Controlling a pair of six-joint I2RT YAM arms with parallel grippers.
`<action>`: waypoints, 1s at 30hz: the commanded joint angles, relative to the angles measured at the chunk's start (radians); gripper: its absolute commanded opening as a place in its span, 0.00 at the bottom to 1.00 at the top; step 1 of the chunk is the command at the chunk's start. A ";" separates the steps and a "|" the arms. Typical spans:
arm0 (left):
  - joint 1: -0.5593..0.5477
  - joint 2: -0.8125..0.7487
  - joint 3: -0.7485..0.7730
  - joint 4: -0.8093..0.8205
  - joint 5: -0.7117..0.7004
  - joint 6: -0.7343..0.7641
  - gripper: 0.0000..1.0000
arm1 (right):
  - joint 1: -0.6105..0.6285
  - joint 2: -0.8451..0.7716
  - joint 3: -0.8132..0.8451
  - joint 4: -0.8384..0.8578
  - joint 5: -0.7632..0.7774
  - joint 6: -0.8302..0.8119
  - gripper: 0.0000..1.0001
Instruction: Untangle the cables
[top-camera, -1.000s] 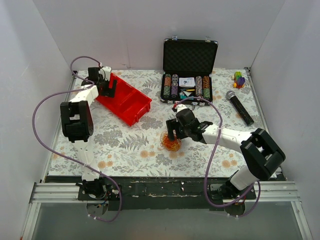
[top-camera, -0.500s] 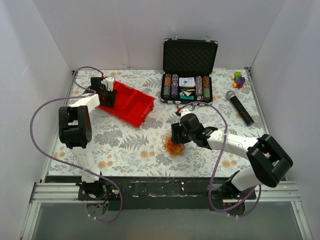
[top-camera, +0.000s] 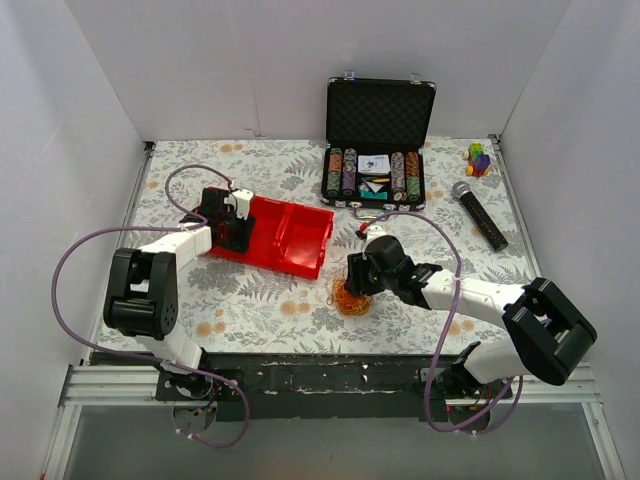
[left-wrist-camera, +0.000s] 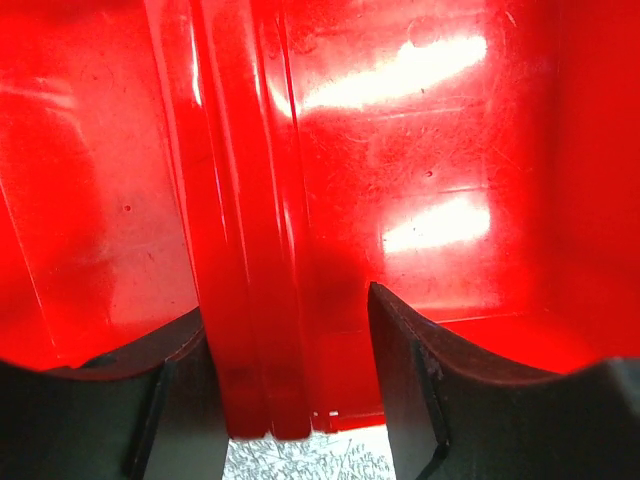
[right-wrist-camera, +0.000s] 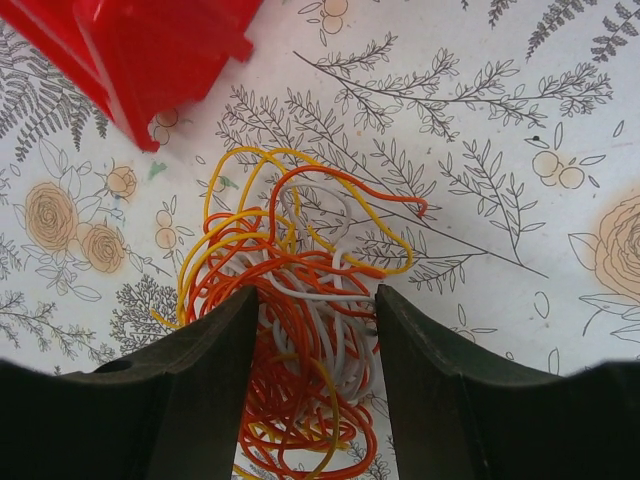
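Note:
The cables (top-camera: 350, 298) are a small clump of orange, yellow and white loops lying on the floral cloth near the front middle. My right gripper (top-camera: 353, 284) comes down on the clump from the right. In the right wrist view its two dark fingers close in on the cables (right-wrist-camera: 310, 250) from both sides, and strands fill the gap at the right gripper (right-wrist-camera: 317, 292). Loose yellow and orange loops spill out beyond the fingertips. My left gripper (top-camera: 232, 224) holds the left end of a red bin (top-camera: 295, 238). In its wrist view the left gripper (left-wrist-camera: 285, 305) straddles the bin's wall (left-wrist-camera: 250, 250).
An open black case (top-camera: 380, 115) with rows of poker chips stands at the back. A microphone (top-camera: 480, 215) lies to the right, with small coloured blocks (top-camera: 479, 158) at the back right corner. The red bin's corner (right-wrist-camera: 150, 60) lies close to the clump. White walls enclose the table.
The left gripper has dragged the red bin from the back left toward the middle, turning it. The right gripper and the clump have shifted slightly nearer and to the right.

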 joint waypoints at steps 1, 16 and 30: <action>-0.005 -0.094 -0.081 -0.020 -0.002 0.010 0.50 | 0.012 -0.030 -0.020 0.002 -0.025 0.007 0.57; -0.140 -0.068 0.012 -0.131 -0.040 -0.369 0.38 | 0.085 -0.099 -0.078 -0.067 0.053 0.079 0.54; -0.265 -0.035 0.078 -0.201 0.009 -0.401 0.62 | 0.144 -0.111 -0.095 0.035 -0.060 0.001 0.52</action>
